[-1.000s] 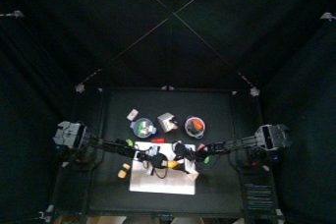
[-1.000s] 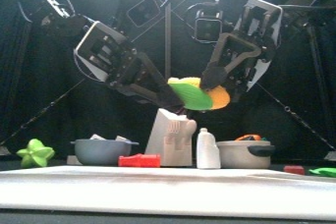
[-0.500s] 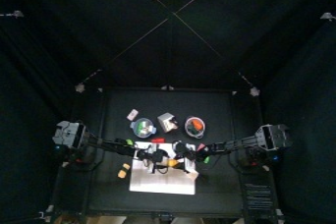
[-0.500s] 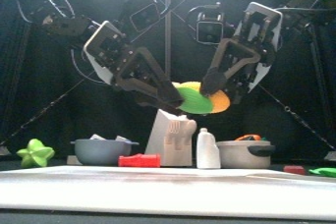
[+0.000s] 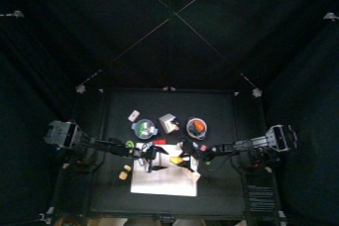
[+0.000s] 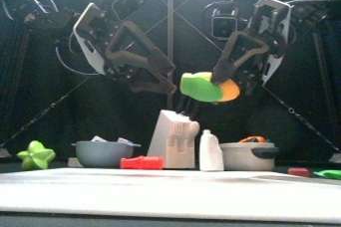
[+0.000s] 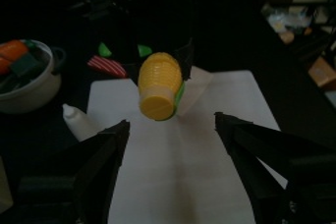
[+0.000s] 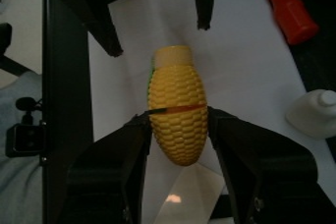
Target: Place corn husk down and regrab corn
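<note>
A yellow corn cob [image 8: 178, 110] is held in the air over the white mat [image 7: 197, 184]. In the front view a green husk leaf [image 6: 200, 86] wraps the corn's near side, with the orange-yellow cob [image 6: 230, 92] behind it. My right gripper [image 8: 178, 120] is shut on the cob's middle, one jaw on each side. It also shows in the front view [image 6: 217, 75]. My left gripper [image 7: 172, 120] is open and empty, its jaws spread wide, a short way back from the cob's tip [image 7: 159, 83]. In the front view the left gripper [image 6: 168, 82] sits just left of the husk.
On the table behind the mat stand a grey bowl [image 6: 104, 152], a white carton [image 6: 173, 135], a white bottle [image 6: 210, 151] and a grey pot with something orange [image 6: 249, 154]. A green star [image 6: 35, 155] lies at the left and a red block [image 6: 142, 162] near the bowl.
My left gripper has let go of the corn, opened and drawn back to the left. My right gripper has lifted the corn with its husk a little higher.
</note>
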Tool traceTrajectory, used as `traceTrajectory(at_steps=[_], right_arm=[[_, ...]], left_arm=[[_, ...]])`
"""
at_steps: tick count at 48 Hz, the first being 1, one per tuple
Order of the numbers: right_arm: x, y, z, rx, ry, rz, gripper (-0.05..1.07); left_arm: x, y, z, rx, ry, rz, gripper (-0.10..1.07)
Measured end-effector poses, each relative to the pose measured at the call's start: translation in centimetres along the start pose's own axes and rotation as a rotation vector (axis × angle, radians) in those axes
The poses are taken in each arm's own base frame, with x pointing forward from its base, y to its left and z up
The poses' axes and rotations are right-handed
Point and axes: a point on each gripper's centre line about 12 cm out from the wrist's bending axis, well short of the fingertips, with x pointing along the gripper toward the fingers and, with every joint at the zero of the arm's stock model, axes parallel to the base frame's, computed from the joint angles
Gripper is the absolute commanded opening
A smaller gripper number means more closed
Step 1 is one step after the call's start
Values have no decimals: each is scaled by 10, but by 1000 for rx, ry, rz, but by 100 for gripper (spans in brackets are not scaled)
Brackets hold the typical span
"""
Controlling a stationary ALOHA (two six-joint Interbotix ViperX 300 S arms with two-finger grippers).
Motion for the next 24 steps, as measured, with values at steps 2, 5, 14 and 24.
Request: traceTrajectory(at_steps=[2, 5, 14, 24], right_arm=[[-5, -2, 6, 22, -23, -3, 69], [-10, -3, 13, 50, -51, -4, 69], [-29, -13, 30, 143, -129, -15, 69], [-41, -26, 42, 269, -192, -27, 69]], left_arm=[[-2, 1, 1, -7, -29, 8, 101], [-3, 2, 4, -16, -66, 16, 101], [-3, 6, 8, -42, -100, 45, 101], [-3, 8, 9, -74, -109, 60, 101]])
